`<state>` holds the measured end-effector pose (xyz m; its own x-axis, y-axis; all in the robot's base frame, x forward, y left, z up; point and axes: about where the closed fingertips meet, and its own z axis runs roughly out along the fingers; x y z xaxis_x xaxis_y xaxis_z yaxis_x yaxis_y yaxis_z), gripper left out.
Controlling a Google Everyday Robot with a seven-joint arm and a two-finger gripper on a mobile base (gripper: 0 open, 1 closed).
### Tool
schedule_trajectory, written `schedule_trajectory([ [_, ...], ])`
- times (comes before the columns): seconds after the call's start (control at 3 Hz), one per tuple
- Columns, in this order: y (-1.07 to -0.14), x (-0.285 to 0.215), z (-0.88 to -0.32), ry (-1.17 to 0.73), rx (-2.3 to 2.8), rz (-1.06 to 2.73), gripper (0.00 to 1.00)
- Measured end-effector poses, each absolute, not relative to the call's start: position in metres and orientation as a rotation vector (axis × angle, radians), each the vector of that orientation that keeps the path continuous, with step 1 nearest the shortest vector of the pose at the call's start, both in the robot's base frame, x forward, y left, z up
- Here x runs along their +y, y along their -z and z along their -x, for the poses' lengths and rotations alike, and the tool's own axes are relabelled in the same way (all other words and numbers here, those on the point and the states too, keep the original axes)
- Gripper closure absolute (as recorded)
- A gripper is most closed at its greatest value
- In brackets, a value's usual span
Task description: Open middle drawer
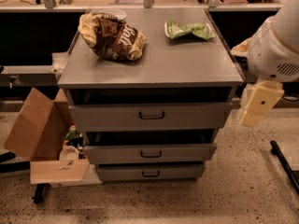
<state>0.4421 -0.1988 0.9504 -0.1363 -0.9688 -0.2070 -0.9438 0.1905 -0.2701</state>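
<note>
Your middle drawer (pixel 187 152) sits second down in the grey cabinet (pixel 154 66), with its small dark handle (pixel 151 154) at centre and a dark gap above its front. A brown chip bag (pixel 112 36) and a green bag (pixel 188 30) lie on top. The gripper (pixel 256 105) hangs off the cabinet's right side, touching nothing; you cannot tell whether it is apart or together.

At right edge of frame, mid-height: cream pincer (pixel 258 104) hanging tilted below bulky white arm (pixel 275 45), pointing down-left.
</note>
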Motion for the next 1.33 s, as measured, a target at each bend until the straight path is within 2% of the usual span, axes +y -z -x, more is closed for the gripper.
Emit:
schedule_trajectory([
  [0.67,-0.853,-0.163,-0.441,-0.059,2.056,1.969,0.00],
  [1.0,-0.796,-0.146,-0.437,-0.205,2.066,1.971,0.00],
  [1.33,-0.796,-0.146,-0.437,-0.205,2.066,1.971,0.00],
])
